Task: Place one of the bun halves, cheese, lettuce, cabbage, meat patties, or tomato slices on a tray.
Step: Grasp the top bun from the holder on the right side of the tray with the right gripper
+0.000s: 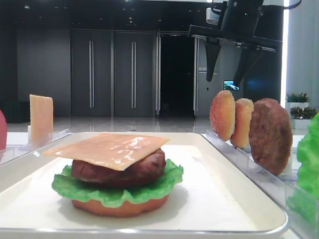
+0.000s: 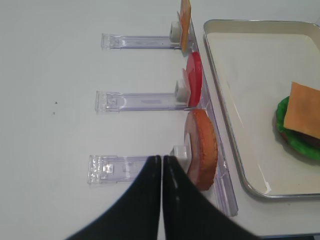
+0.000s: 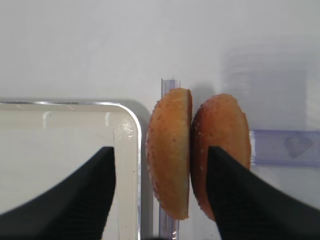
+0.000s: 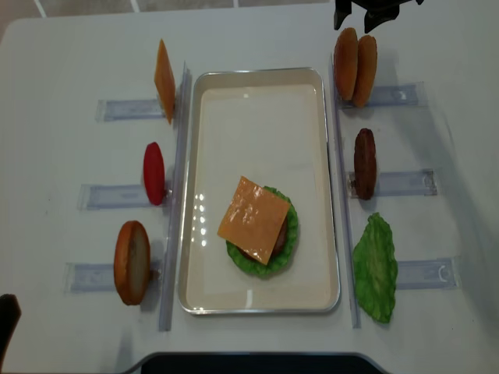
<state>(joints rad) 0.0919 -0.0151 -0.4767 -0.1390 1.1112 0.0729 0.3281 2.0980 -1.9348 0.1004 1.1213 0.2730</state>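
Observation:
Two speckled bun halves (image 3: 167,150) (image 3: 220,132) stand on edge side by side in a clear holder just right of the white tray (image 3: 127,135). My right gripper (image 3: 160,150) hovers above them, open and empty. One finger is over the tray's corner and the other is in front of the right-hand bun half. In the exterior high view the gripper (image 1: 223,80) hangs just over the buns (image 1: 222,114). On the tray (image 1: 234,184) sits a stack of bottom bun, lettuce (image 1: 114,191), meat patty (image 1: 134,172) and cheese (image 1: 107,148). My left gripper (image 2: 161,159) is shut and empty beside another bun half (image 2: 202,147).
Right of the tray stand a meat patty (image 4: 364,164) and a lettuce leaf (image 4: 375,267) in clear holders. On the left stand a cheese slice (image 4: 164,80), a tomato slice (image 4: 153,173) and a bun half (image 4: 132,261). Clear rails (image 4: 341,195) run along both long sides of the tray.

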